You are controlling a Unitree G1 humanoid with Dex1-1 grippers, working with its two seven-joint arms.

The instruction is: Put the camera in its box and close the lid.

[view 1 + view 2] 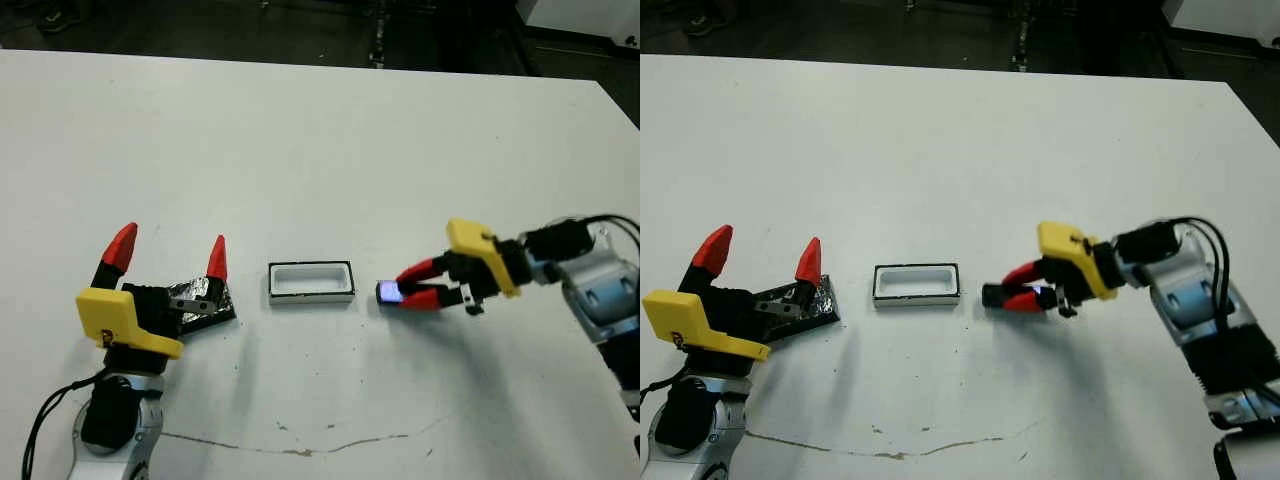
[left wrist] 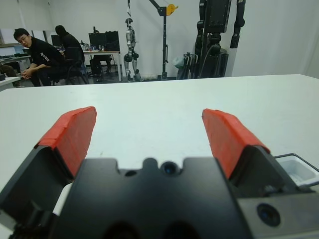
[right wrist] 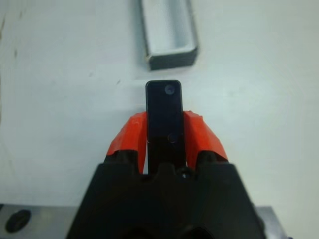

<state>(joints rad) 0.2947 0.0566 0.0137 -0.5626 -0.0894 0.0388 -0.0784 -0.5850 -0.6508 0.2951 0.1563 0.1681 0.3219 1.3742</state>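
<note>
The camera (image 1: 387, 292), a small black bar with a bluish shiny face, is held between the red fingers of my right gripper (image 1: 404, 290), which is shut on it just right of the box (image 1: 310, 282). In the right wrist view the camera (image 3: 164, 112) sticks out past the fingertips and points toward the box (image 3: 169, 35), low over the table. The box is a small black-rimmed tray, open and with nothing in it. The glossy black lid (image 1: 203, 298) lies left of the box, partly under my left gripper (image 1: 168, 252), which is open above it.
The white table (image 1: 320, 150) stretches far behind the box. A thin dark scratch (image 1: 300, 448) runs along its front part. Beyond the far edge, people (image 2: 37, 52) sit at desks among stands and equipment.
</note>
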